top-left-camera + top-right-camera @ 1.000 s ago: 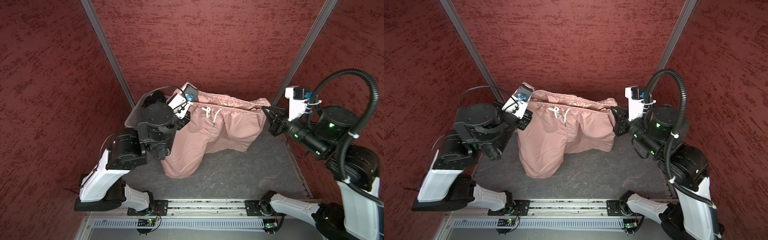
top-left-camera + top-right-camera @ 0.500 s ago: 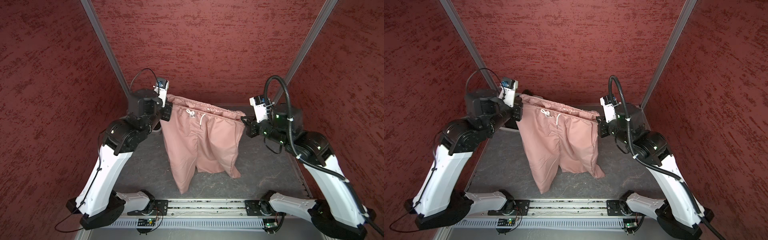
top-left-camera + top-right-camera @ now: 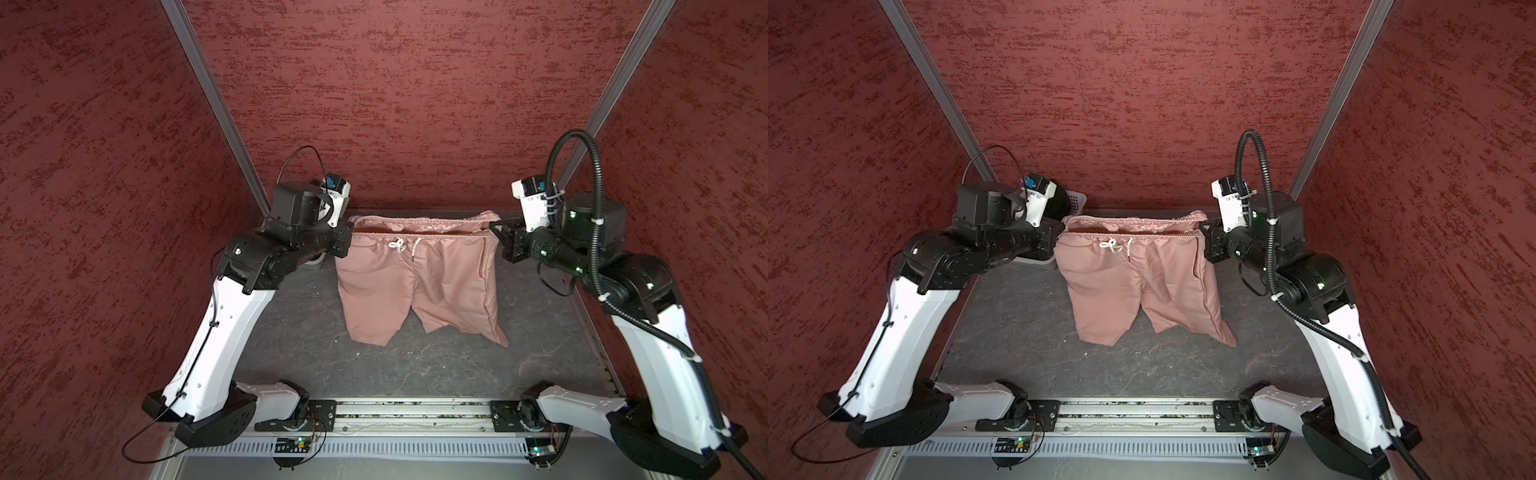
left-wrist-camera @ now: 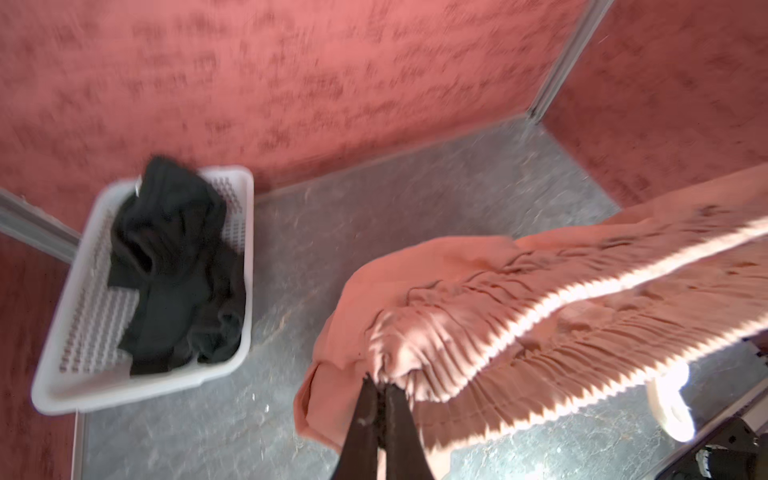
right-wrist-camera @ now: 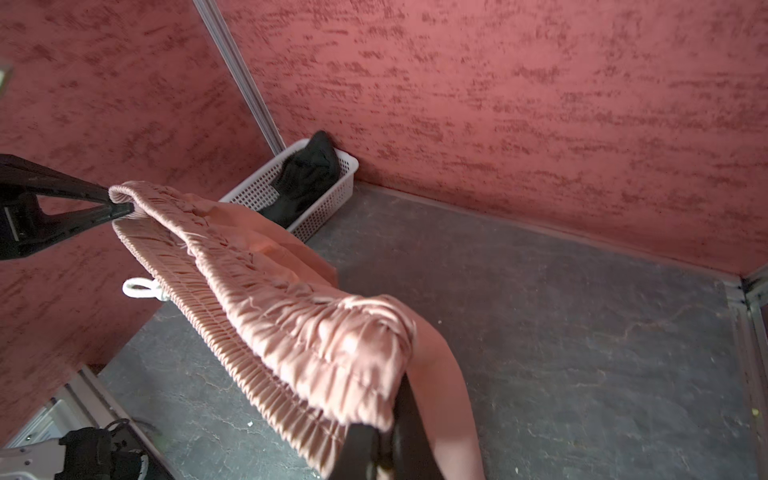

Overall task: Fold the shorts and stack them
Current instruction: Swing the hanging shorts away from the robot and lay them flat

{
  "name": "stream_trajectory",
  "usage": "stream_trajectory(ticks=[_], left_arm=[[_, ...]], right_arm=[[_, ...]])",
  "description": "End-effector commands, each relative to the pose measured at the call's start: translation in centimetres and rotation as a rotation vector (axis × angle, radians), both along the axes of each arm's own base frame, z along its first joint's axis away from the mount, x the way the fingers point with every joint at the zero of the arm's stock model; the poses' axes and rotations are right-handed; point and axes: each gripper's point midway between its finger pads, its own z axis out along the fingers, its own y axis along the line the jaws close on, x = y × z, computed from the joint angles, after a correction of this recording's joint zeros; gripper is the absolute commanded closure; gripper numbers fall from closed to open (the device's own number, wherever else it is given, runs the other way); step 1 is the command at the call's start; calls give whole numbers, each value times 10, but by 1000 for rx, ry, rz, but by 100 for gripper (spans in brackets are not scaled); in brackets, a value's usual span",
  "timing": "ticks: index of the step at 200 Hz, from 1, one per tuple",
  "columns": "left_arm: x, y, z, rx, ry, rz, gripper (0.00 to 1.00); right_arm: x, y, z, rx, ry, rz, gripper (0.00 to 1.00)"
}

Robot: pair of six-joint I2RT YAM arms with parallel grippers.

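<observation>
Shorts (image 3: 415,286), pink, between both jaws

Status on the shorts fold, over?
Both shut on pink shorts waistband ends: left gripper, right gripper. Shorts stretched between them, unfolded. Black shorts crumpled in basket, untouched. Nothing in the way.

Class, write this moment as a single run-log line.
left pincer: shut on pink shorts waistband | right pincer: shut on opposite waistband end | black shorts: in basket
</observation>
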Motion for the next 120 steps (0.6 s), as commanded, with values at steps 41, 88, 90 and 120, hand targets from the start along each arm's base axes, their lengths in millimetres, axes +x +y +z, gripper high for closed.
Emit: stream_trajectory(ticks=[41,88,90,120], left_arm=[[-39,48,43,96,-53,128,100],[14,47,-15,152,215,192,100],[17,47,-19,154,223,194,100],[62,59,-51,154,259,240,100]], right_arm=[[-59,-26,56,7,-87,29,100],[-3,-23,11,-101,35,-64,100],[-1,-22,9,-98,38,-63,100],[39,-16,-29,4,109,-46,100]])
